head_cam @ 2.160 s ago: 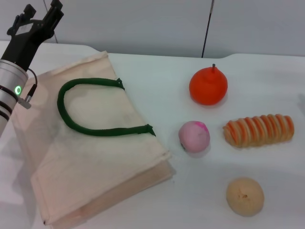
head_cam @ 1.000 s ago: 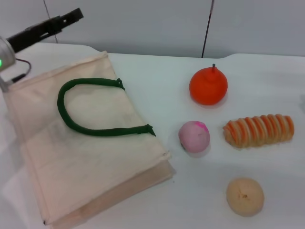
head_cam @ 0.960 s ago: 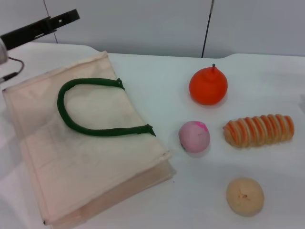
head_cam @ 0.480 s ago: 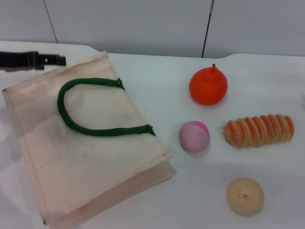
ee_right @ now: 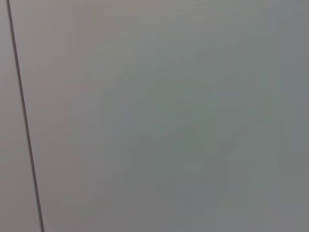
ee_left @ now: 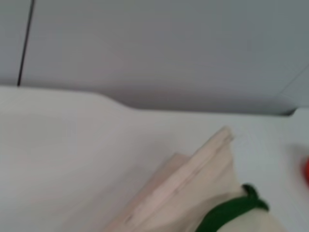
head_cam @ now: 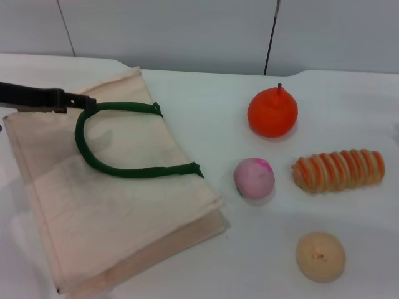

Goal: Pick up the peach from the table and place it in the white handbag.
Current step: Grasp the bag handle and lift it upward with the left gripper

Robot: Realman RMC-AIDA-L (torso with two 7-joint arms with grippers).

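Observation:
The peach [head_cam: 254, 178], pale pink with a magenta blush, lies on the white table right of the white handbag [head_cam: 118, 199]. The handbag lies flat, and its dark green handle [head_cam: 93, 156] loops across its top. My left gripper [head_cam: 87, 102] reaches in from the left edge, low over the bag's far left part, with its tip at the handle's bend. It is far from the peach. The left wrist view shows the bag's edge [ee_left: 193, 176] and a piece of the handle [ee_left: 227, 212]. My right gripper is out of view.
A bright orange stemmed fruit [head_cam: 272, 112] sits behind the peach. A striped orange-and-cream roll [head_cam: 338, 169] lies to the peach's right. A tan dimpled ball [head_cam: 320, 255] sits near the front right. A grey wall runs behind the table.
My left gripper has come down from high at the back left and moved right, from above the bag's far corner to the green handle's bend. Nothing else has moved.

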